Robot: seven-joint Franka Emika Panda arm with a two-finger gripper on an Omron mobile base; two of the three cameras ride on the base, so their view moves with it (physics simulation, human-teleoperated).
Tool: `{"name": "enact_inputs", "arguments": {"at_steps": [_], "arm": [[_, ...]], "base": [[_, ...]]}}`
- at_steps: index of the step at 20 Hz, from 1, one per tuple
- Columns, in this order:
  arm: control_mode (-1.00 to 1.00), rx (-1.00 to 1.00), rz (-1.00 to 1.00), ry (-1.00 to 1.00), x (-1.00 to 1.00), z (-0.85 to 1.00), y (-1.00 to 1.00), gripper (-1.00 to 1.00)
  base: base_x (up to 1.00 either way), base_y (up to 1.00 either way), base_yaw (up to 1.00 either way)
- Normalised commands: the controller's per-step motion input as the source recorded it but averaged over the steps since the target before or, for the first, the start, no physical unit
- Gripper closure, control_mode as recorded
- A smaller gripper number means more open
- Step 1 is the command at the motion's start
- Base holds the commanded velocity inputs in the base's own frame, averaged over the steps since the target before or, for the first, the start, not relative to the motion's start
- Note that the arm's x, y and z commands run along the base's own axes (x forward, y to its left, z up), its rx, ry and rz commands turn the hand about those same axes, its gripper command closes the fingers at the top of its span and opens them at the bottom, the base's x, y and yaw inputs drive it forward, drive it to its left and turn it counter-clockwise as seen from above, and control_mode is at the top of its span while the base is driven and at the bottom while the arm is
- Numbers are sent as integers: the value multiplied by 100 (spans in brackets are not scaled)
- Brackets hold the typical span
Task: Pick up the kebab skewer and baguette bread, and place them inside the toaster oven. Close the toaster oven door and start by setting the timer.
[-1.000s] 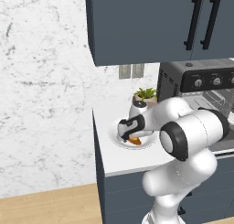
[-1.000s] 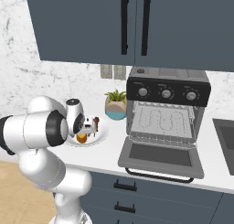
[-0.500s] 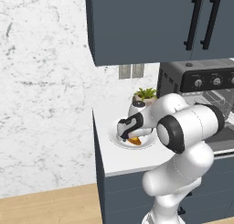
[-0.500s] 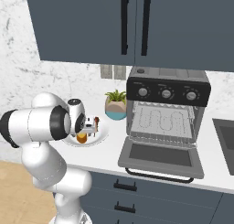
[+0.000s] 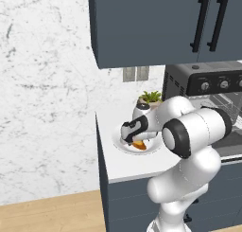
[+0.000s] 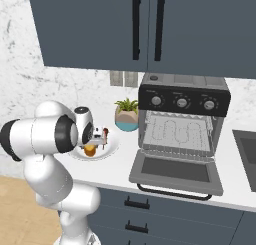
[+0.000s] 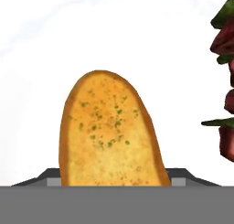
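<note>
The baguette bread (image 7: 109,131), golden with green flecks, lies on a white plate (image 6: 114,147) at the counter's left end. My gripper (image 7: 113,175) is down over it, closed on it, with one dark fingertip (image 7: 48,176) at each side of the loaf. The kebab skewer (image 7: 226,81) with dark red chunks lies on the plate just right of the bread. From the base views the hand (image 5: 134,134) covers most of the plate, and the bread (image 5: 139,145) peeks out beneath it. The toaster oven (image 6: 182,96) stands to the right, its door (image 6: 175,171) dropped open and the wire rack bare.
A small potted plant (image 6: 126,116) stands between the plate and the oven. Dark blue wall cabinets (image 6: 145,24) hang above. The counter's left edge (image 5: 101,146) is close to the plate. A sink corner (image 6: 247,144) shows at the far right.
The hand has risen a little and its fingers have drawn in toward the bread. The base and the oven have stayed put.
</note>
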Motion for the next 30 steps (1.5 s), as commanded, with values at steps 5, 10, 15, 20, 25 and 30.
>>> {"name": "enact_inputs", "arguments": {"at_steps": [5,10,15,20,25,30], "arm": [[-100,0,0,0,-2,14,0,100],[-100,-1,-2,-3,-33,77,0,100],[-100,0,-9,-4,-65,100,-12,100],[-100,1,-19,-3,-54,100,-38,100],[-100,9,-29,-1,-41,100,-70,100],[-100,17,-36,0,-42,97,-86,100]], "base": [[0,0,0],[0,0,0],[0,0,0],[0,0,0],[0,0,0],[0,0,0]]}}
